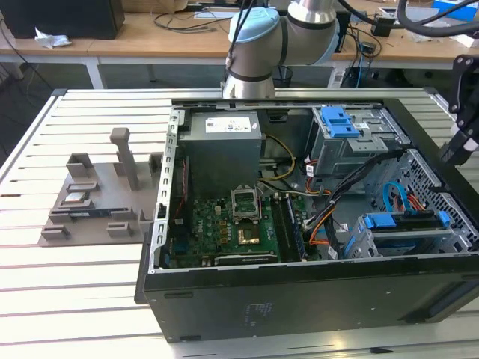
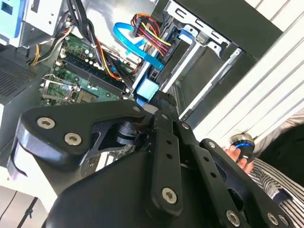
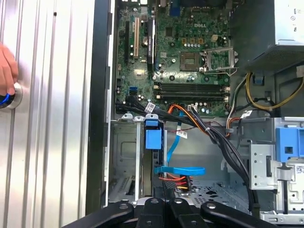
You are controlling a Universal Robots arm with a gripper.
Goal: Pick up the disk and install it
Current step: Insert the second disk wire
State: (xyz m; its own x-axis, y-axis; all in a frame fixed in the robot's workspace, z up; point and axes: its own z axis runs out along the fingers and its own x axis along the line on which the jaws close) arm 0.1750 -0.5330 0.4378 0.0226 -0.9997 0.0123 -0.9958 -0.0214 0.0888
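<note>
The disk (image 1: 405, 225) sits edge-on in the drive cage at the near right corner of the open computer case (image 1: 299, 288), blue rails along its sides. In the first wrist view the disk's blue end tab (image 3: 153, 138) stands in the cage slot, with a blue flat cable and coloured wires beside it. My gripper (image 1: 455, 146) hangs above the case's right wall, over that cage. Its fingers meet with nothing between them in both wrist views (image 3: 164, 203) (image 2: 164, 100).
A motherboard (image 1: 232, 224), a power supply (image 1: 223, 149) and a second cage with a blue caddy (image 1: 340, 120) fill the case. A grey fixture (image 1: 97, 198) stands on the slatted table at the exterior view's left. A person's hand (image 3: 5, 69) rests on a blue-ringed button (image 2: 244, 145).
</note>
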